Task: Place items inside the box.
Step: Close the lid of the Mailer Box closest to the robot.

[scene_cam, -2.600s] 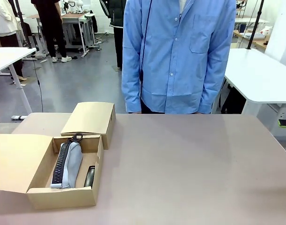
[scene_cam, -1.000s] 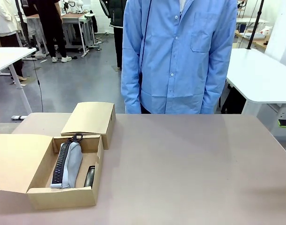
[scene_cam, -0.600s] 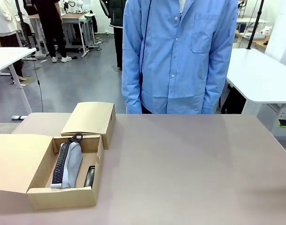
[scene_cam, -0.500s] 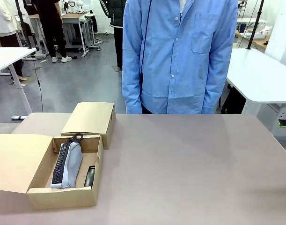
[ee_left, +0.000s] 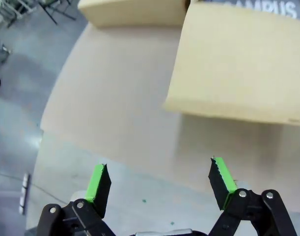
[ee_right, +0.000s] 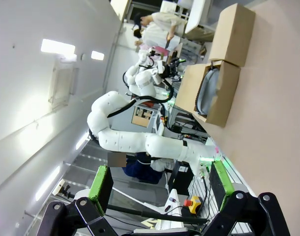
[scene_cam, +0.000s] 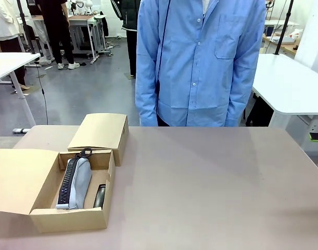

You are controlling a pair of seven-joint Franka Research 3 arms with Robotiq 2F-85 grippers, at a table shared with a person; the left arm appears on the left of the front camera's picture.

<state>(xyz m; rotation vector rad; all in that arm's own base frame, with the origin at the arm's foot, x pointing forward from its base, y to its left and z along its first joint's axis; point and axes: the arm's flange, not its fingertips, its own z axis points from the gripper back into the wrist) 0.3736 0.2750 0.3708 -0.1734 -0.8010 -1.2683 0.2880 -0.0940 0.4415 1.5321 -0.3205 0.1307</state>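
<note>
- The open cardboard box (scene_cam: 70,219) sits at the table's near left corner, its lid (scene_cam: 18,179) folded out flat to the left.
- Inside lies a grey zip pouch (scene_cam: 76,182) with its black zip up, and a dark item (scene_cam: 99,195) just to its right against the wall; what it is I cannot tell.
- A second, closed box (scene_cam: 100,133) stands just behind.
- My left gripper (ee_left: 159,179) is spread wide and empty above the table's edge, the lid (ee_left: 243,59) ahead of it.
- My right gripper (ee_right: 159,184) is also spread wide and empty.
- A person in a blue shirt (scene_cam: 198,62) stands at the far side.
</note>
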